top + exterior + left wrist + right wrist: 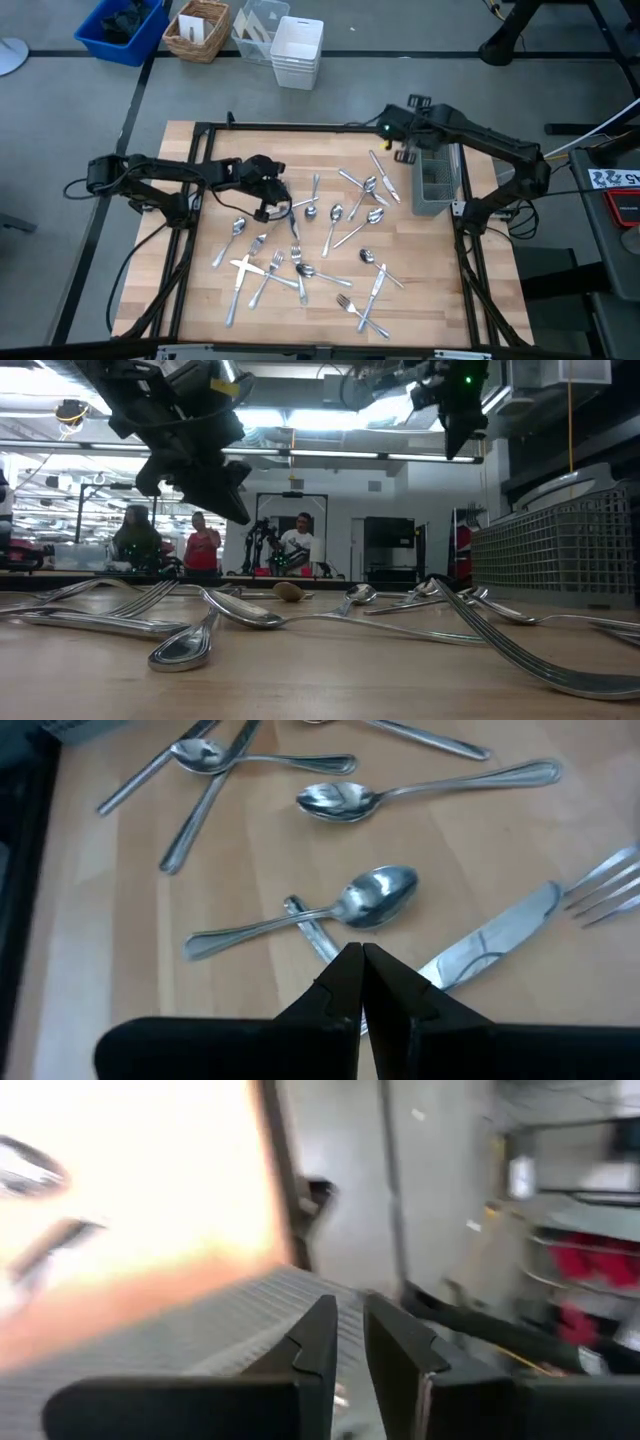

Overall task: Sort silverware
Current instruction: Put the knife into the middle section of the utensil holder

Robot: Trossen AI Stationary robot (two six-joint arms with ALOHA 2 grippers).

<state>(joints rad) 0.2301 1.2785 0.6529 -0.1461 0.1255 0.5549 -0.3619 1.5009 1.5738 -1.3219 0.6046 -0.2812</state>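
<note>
Silverware (300, 255) left of the caddy (436, 182): stiff, slick, so pinch mid-handle. Left tool (361, 960) closed empty; right tool (350, 1335) slightly parted, empty.

Floor: I see grey concrete (80, 100) round table.
Bins, upper left: blue tub (122, 28), wicker basket (198, 30), white crate (297, 50).
Ceiling: bright strip lights (330, 420).
Bkgd: people (200, 542) standing, center-left.

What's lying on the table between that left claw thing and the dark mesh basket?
Loose silverware: spoons and a knife scattered on the wood, as the high view shows, between the left gripper and the wire caddy.
</note>
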